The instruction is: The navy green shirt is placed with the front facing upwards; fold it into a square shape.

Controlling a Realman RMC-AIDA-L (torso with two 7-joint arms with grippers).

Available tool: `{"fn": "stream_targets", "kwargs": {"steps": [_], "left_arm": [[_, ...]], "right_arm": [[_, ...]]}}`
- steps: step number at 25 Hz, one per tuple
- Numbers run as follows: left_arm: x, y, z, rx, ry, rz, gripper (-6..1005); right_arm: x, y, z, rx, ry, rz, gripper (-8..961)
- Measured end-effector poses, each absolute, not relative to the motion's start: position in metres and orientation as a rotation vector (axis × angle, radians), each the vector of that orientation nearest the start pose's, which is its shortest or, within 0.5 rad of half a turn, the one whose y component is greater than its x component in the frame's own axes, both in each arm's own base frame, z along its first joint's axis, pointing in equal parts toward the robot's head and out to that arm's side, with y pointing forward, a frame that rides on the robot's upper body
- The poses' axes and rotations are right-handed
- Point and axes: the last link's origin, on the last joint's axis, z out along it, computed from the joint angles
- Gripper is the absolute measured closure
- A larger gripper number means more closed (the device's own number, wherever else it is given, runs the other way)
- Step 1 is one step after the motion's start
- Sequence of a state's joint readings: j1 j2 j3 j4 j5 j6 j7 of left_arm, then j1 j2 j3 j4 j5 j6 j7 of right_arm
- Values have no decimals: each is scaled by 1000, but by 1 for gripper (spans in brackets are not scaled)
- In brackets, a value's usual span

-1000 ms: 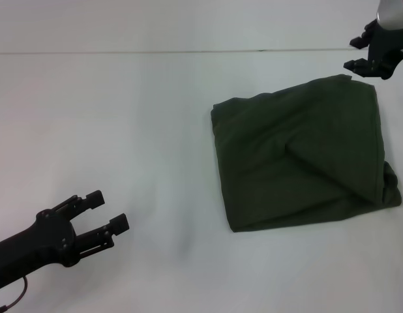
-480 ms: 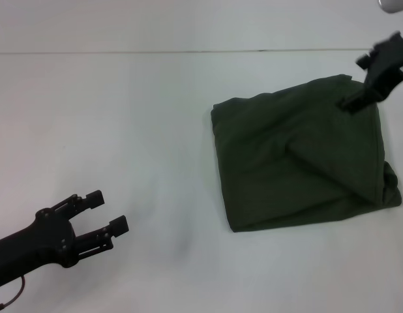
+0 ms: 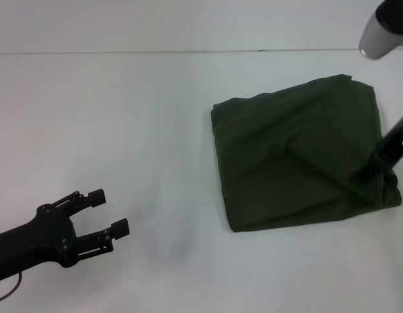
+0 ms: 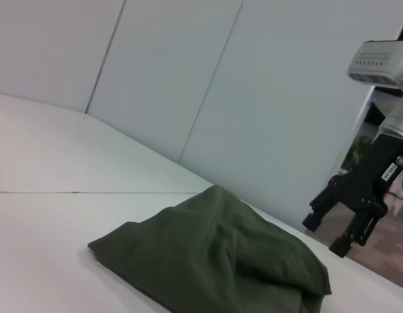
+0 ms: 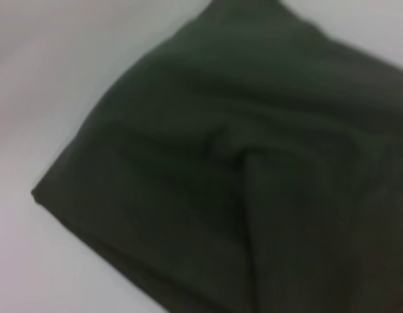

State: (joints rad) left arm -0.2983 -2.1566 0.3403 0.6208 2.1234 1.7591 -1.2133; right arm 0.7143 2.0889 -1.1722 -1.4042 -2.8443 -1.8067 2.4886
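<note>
With the shirt lying folded on the desk, lower the right pincer, jaws spread, at the shirt's near right corner and tuck the bulge; left pincer, spread, waits well left of the shirt.

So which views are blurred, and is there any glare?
Right wrist view: the shirt is soft and out of focus. Head view: sharp, the shirt keeps clear folds. Left wrist view: sharp. No glare in any view.

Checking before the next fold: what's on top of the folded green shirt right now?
Only the right claw, over the navy green shirt near its right edge. Contact can't be confirmed. The lettering is covered by the folds.
</note>
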Motion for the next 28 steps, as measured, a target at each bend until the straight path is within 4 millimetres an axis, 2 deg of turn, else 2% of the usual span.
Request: {"fn": "stream_targets", "kwargs": {"steps": [9,15,20,28], "left_arm": [[-317,240,-1,-2553,-775,-887,100],[-314,245,-2,-2576,-755,-874,100],[-312,248,-2,-2579,-752,-871,100],[-312,250,-1,-2580,-757,-869,100]], "right_arm": [[190,345,35,-2426,1045,-825,32],[206,343,23,-2399,1093,-817,35],[216,343,18,-2379,1076,-805,37],[219,344,13,-2331,1007,-825,41]]}}
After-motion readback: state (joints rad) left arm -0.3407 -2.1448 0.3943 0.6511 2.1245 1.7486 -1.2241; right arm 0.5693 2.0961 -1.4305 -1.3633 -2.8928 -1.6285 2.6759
